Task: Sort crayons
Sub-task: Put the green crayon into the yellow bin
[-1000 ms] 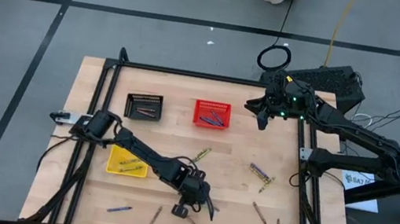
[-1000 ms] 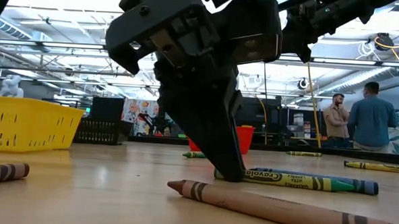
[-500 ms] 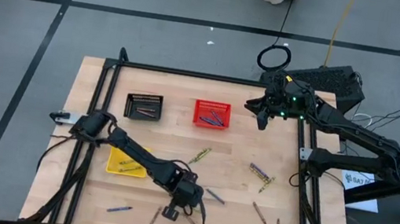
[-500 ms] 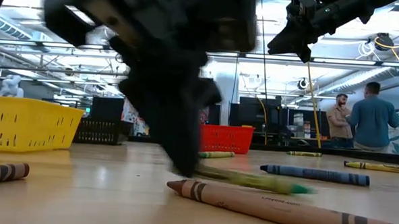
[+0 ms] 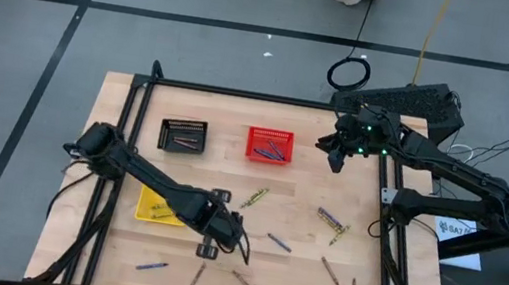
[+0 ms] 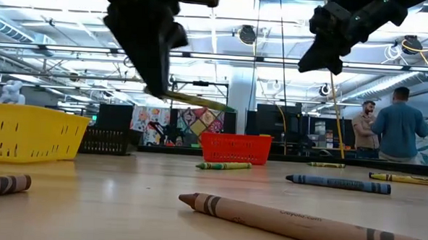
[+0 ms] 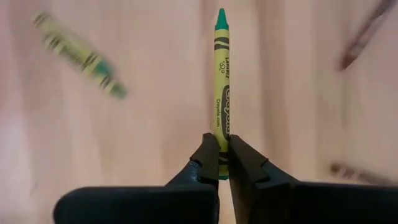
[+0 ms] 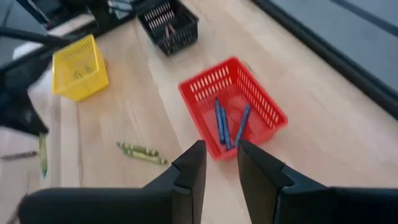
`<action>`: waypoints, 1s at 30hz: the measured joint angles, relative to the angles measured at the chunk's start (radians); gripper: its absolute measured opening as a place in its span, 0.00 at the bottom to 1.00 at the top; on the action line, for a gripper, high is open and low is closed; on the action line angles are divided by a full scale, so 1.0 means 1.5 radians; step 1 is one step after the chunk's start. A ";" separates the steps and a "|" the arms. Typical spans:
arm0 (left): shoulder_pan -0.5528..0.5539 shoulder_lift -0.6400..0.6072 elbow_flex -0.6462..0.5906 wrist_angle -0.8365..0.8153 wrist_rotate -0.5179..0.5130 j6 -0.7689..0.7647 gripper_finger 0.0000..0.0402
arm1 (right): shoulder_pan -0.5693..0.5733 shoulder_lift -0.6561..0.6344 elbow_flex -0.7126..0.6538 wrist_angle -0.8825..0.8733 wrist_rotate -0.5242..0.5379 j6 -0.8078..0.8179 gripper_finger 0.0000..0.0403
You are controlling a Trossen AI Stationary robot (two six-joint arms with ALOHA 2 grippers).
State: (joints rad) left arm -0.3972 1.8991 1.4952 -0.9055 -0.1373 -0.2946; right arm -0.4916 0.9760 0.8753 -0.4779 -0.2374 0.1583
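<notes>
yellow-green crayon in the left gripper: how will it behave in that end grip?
Likely stiff: the yellow-green crayon juts straight out from the left gripper with no sag. Pinched only near its butt end, it could pivot if bumped. Its round paper-wrapped barrel would probably roll if dropped on the table rather than into the yellow basket.

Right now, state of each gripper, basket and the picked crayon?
left gripper: shut on yellow-green crayon, lifted off the table
right gripper: fingers apart, empty, held high to the right of the red basket
red basket: upright, blue crayons inside
black basket: upright, brown crayons inside
yellow basket: upright, yellow-green crayons inside
loose crayons: lying flat on the table, unsorted
</notes>
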 joint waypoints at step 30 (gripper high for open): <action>-0.130 -0.253 -0.231 -0.216 -0.068 -0.387 0.02 | 0.072 -0.001 0.000 -0.209 -0.054 0.029 0.20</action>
State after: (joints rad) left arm -0.5923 1.5195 1.1493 -1.2295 -0.2388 -0.8756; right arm -0.3832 0.9751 0.8753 -0.7916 -0.3187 0.2012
